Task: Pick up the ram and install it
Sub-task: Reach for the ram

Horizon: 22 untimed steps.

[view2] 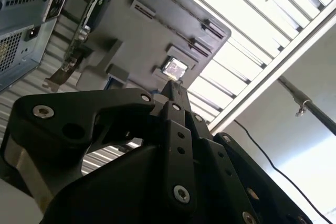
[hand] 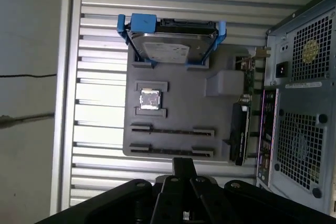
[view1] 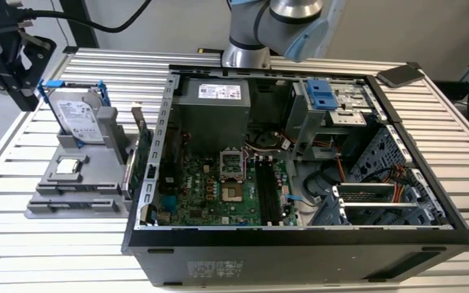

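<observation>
Fingers (hand: 184, 167) of the black gripper (view2: 176, 86) are clenched together, angled toward a matte gray slotted holder (hand: 178, 106). It sits near the ribbed metal table's (hand: 105, 40) edge.

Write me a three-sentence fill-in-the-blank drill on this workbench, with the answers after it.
1. The hard drive stands in a ___ frame.
2. The small square chip lies on the ___ holder.
3. The green expansion card stands between that holder and the computer ___.
Missing words: blue; gray; case.
</observation>
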Available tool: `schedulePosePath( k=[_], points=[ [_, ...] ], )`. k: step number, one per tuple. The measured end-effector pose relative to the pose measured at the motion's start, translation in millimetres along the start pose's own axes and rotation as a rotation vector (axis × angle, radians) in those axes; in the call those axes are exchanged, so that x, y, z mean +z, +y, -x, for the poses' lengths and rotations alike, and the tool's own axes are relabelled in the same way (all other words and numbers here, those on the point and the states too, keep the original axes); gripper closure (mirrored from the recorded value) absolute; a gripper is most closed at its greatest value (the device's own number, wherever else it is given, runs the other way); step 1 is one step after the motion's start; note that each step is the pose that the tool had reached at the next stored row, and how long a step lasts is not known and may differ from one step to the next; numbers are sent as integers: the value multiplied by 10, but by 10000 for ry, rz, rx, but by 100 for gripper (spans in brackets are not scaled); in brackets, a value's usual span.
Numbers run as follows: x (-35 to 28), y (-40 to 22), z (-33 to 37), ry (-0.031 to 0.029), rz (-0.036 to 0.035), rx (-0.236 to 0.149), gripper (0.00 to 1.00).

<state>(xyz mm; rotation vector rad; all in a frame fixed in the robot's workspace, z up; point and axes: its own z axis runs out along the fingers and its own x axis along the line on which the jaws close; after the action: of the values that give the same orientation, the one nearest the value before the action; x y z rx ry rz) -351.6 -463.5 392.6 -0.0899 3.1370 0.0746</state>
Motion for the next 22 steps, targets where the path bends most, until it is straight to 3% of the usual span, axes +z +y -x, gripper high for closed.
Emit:
schedulePosePath(
  k=[5, 8, 13, 22],
  points=[
    [-1, -11, -52, -43, -8, -114, 100],
    [0, -13, -80, -106, -25, -122, 100],
    [1, -20, -85, -109, -36, -138, 100],
    [-4, -124, -90, -108, -34, -177, 100]
  ],
)
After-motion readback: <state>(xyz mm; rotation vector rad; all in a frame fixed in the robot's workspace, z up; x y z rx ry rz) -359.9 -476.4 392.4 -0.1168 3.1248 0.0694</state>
